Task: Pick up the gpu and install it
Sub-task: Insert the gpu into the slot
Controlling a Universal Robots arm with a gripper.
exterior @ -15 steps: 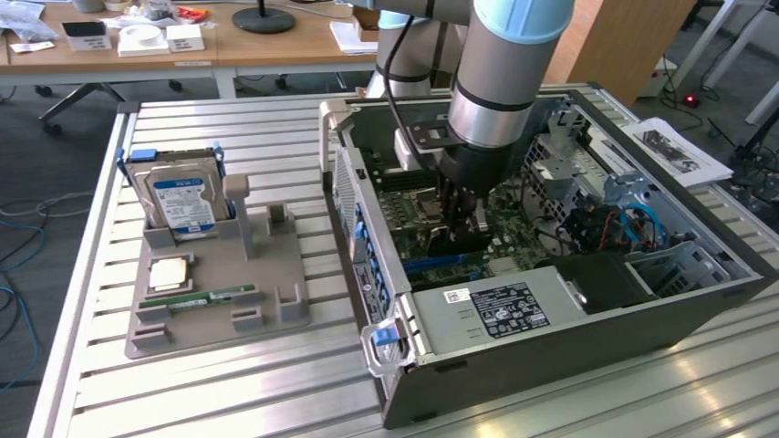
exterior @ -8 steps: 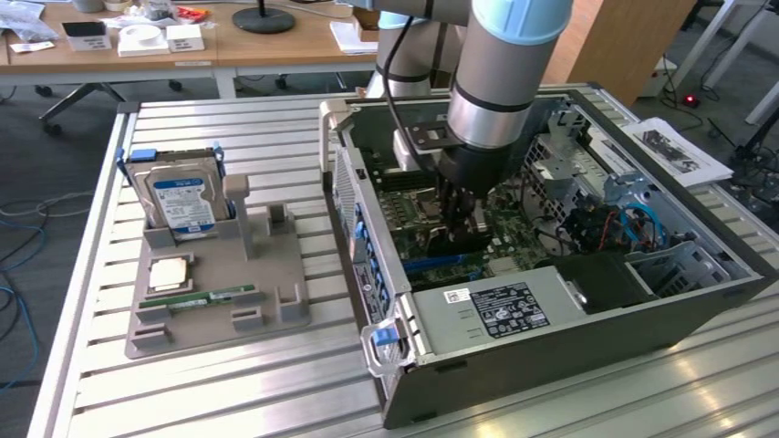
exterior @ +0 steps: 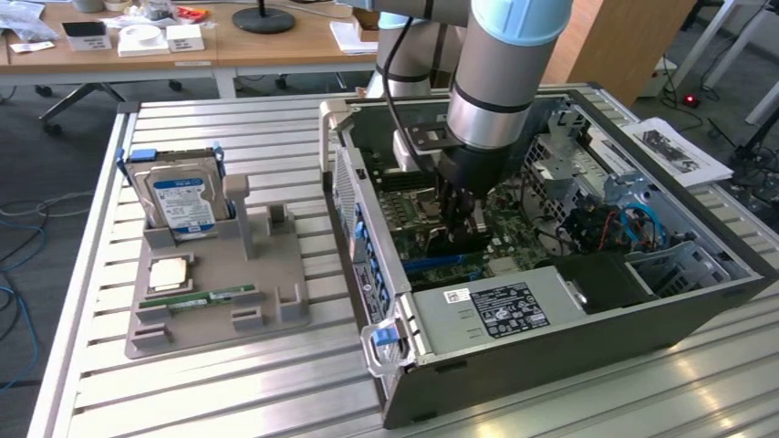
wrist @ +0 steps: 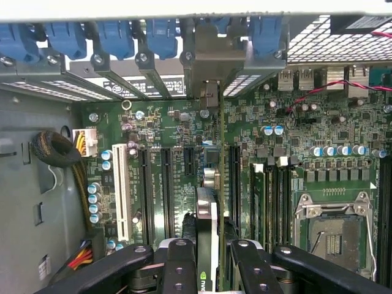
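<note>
Slatted worktop [exterior: 219,137]; PC case [exterior: 585,319] three o'clock of parts tray [exterior: 182,319]. Pincer [wrist: 209,246] clamped on gpu [wrist: 207,205] over motherboard [wrist: 282,135]: install step, probably; needs slot alignment.

On table [exterior: 244,401], computer case [exterior: 585,319] is laid at the exterior view's right, holder [exterior: 274,274] at the exterior view's left. In holder, hard drive [exterior: 182,203] is stood, memory stick [exterior: 210,297] laid before it. Inside case, gpu [wrist: 207,217] is clamped in gripper [exterior: 461,235], over motherboard [wrist: 165,128].

A: Exterior view?
B: High, angled down, at mid range on the open computer case [exterior: 585,328], centre-right of frame.
A: Wrist view?
B: Close, facing straight onto the motherboard [wrist: 288,141] inside it, which is the part both views share.
</note>
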